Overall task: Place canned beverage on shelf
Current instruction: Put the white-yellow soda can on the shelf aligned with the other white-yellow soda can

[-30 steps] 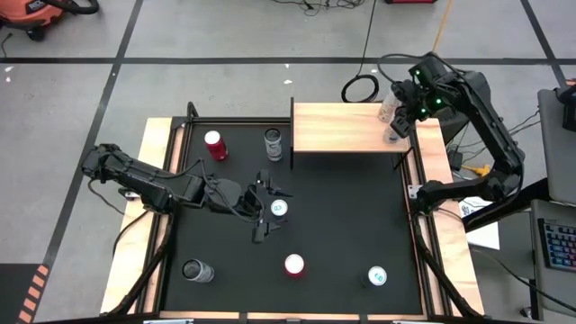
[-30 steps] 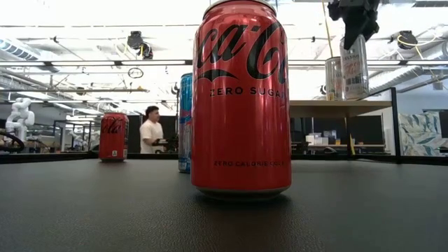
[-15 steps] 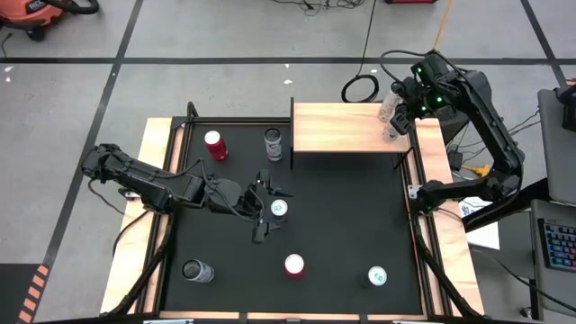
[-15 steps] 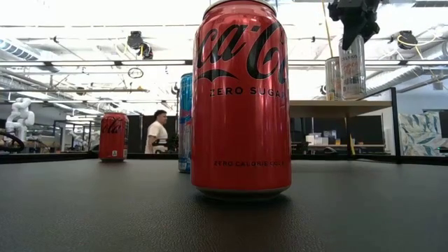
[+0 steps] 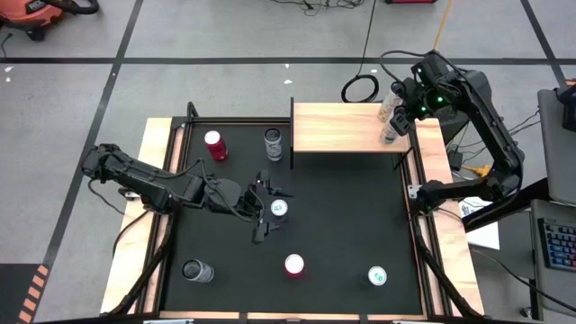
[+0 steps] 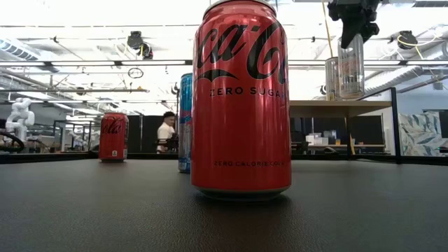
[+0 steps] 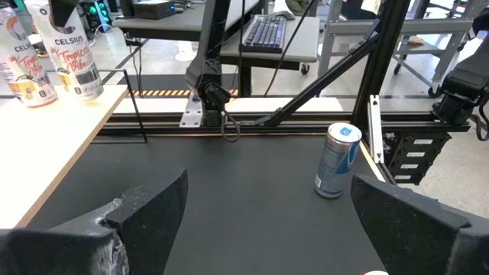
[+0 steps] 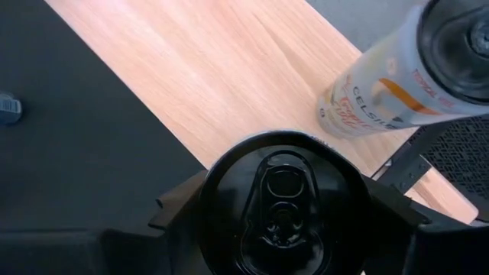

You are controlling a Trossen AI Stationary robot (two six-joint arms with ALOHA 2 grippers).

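High view: right pincer [image 5: 397,115] clamps can [image 5: 389,130] at shelf [image 5: 342,128] right end, beside second can [image 5: 388,105]. Left pincer [image 5: 266,209] spread around blue-top can [image 5: 279,209] mid-desk [image 5: 342,216].
Low view: held can [image 6: 351,66] above shelf [image 6: 336,107].
Right wrist view: black-lidded can [image 8: 284,205] between fingers.

Right end effector [image 5: 402,106] clamped, arm raised and bent back; left end effector [image 5: 267,209] spread wide, arm low.

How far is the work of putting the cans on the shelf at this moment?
Done: one Celsius can stands on the shelf. In hand: the right gripper holds a second can above the shelf's right end. Left: six cans, including the blue can, remain on the black table.
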